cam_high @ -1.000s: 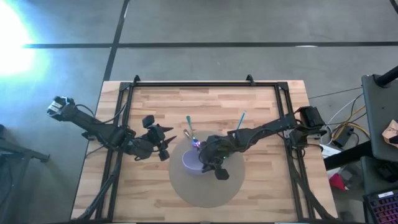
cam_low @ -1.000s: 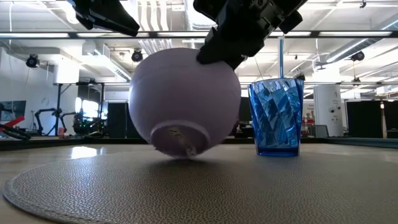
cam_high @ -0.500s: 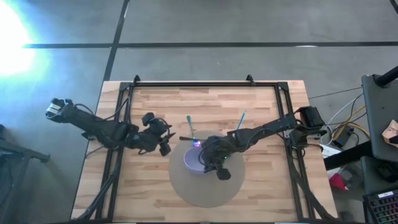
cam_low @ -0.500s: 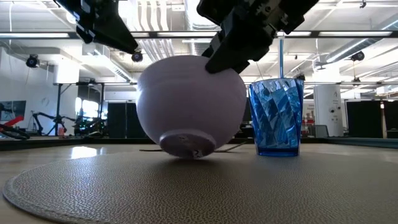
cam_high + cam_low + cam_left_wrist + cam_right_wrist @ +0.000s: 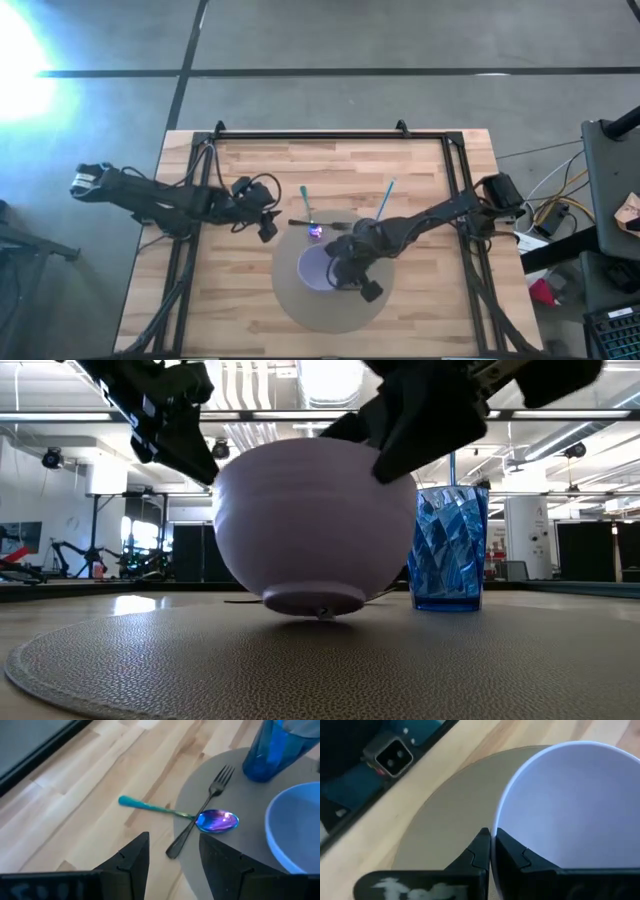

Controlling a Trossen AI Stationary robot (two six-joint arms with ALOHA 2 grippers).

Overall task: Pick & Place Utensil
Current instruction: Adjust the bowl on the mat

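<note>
Left wrist view: spoon [image 5: 216, 820] beyond left tool [image 5: 172, 857].

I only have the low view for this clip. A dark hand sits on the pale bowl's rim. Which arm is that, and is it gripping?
Observer: The right hand; its fingers are pinched shut on the bowl wall, one inside, one outside.
Operator: Anything in the bowl?
Observer: No, the right wrist view shows it empty.
Operator: Where are the utensils?
Observer: The left wrist view shows a fork crossing a spoon at the mat edge.
Operator: And the left hand?
Observer: The left hand is open, facing them, holding nothing.
</note>
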